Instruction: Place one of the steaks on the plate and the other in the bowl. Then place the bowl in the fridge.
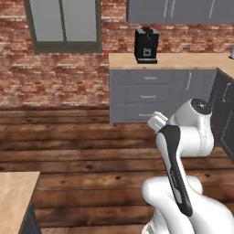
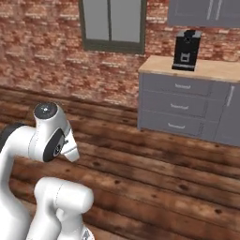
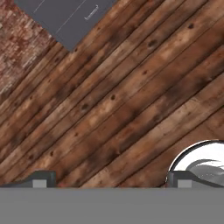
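The pincer stood wide apart in the hand view, its two dark fingertips rising far from each other at the bottom edge, with nothing between them but bare plank floor. It pointed down at that floor; a corner of the grey cabinet and a strip of brick wall showed at the top left of that view.

None of the steaks, the plate, the bowl or the fridge could be made out, so where they lay relative to the pincer could not be told.

In the left base view the white arm rose from the lower right, folded at its elbow over the wooden floor. Behind it a grey cabinet of drawers carried a pale wooden counter, and a black coffee machine stood near the counter's left end, against the brick wall. A window sat in the wall to the left. At the lower left corner, a piece of another wooden counter was cut off by the frame. At the right edge a dark grey cabinet front was only partly in view.

In the right base view the arm rose from the lower left, and the same counter ran out of the picture on the right.
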Controlling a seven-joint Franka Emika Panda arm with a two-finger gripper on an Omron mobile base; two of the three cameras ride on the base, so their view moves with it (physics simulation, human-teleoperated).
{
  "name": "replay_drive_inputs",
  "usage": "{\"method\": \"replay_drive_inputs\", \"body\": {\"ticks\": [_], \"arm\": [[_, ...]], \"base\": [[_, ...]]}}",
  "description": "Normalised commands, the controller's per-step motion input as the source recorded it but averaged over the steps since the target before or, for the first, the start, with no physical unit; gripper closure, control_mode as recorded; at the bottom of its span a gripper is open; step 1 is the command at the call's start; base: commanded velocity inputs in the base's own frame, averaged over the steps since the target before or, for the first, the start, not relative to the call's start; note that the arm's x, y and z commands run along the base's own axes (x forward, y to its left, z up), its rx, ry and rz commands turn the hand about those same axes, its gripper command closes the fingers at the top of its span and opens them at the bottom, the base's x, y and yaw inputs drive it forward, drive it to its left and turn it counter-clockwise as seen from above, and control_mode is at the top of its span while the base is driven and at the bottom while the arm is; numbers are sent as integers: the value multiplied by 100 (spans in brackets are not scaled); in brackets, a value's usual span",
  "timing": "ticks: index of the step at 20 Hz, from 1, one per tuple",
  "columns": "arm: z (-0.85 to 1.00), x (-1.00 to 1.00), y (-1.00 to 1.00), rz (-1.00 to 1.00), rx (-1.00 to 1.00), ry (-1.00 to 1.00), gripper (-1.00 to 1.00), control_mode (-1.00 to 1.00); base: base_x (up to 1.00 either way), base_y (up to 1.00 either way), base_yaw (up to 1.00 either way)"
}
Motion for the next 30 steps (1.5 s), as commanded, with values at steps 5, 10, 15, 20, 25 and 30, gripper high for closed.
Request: {"method": "replay_drive_inputs", "body": {"ticks": [5,10,15,20,25,30], "arm": [[0,0,0,0,0,0,-100,100],[0,0,0,0,0,0,-100,100],[0,0,0,0,0,0,-100,100],[0,0,0,0,0,0,-100,100],[0,0,0,0,0,0,-100,100],[0,0,0,0,0,0,-100,100]], "base": [[-30,-26,-49],[-49,-23,-43],[-65,-39,-40],[-48,-53,-42],[-20,-55,-48],[-5,-54,-47]]}}
